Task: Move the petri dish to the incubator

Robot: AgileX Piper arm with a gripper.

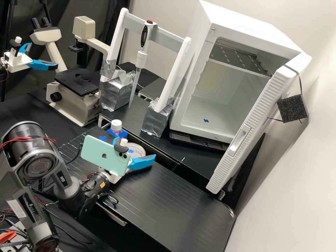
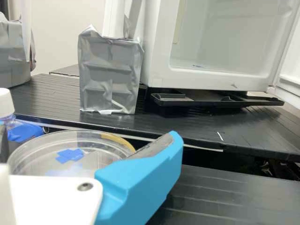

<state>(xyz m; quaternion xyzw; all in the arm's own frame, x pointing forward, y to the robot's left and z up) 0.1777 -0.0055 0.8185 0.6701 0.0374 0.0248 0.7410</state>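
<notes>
My gripper (image 1: 135,148) is low over the near bench, with its blue fingers spread apart and open. Near them lies the clear round petri dish (image 1: 139,148), partly hidden behind the phone on the wrist. In the wrist view the gripper (image 2: 89,137) has one blue finger beside the dish's rim, and the other is barely visible at the edge. A blue tape cross shows through the petri dish (image 2: 101,157); whether a finger touches the rim I cannot tell. The white incubator (image 1: 206,113) stands with its door open and a blue cross on its floor.
A white-capped bottle (image 1: 116,125) in a blue holder stands close to the dish. Behind are a pipette stand with silver-wrapped feet (image 1: 156,119) and a microscope (image 1: 78,82). A gap separates the near bench (image 1: 168,196) from the raised rear one; the incubator door (image 1: 257,129) juts forward.
</notes>
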